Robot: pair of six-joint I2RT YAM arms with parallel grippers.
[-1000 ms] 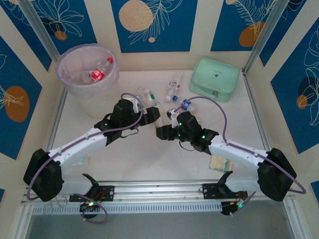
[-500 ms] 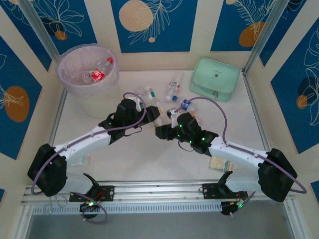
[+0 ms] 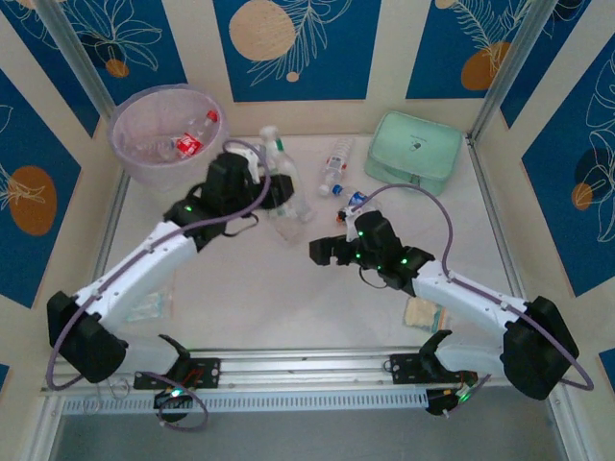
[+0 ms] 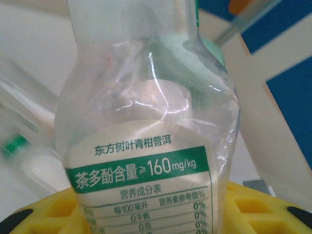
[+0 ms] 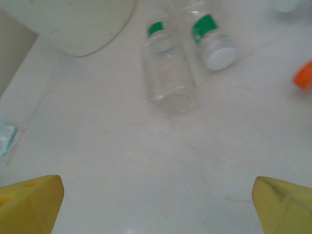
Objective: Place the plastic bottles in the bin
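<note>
Now the left pincer (image 3: 272, 189) is clamped on a light, squashy bottle (image 4: 146, 122) near the bin (image 3: 123, 154). Hold its middle softly, it may slip. The right pincer (image 5: 158, 204) is apart.

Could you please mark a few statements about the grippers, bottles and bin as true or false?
1. The left gripper holds a bottle. True.
2. The right gripper is shut on a bottle. False: it is open and empty, over the table.
3. Bottles lie in the bin. True.
4. The case sits inside the bin. False: it rests on the table, at the far right.
</note>
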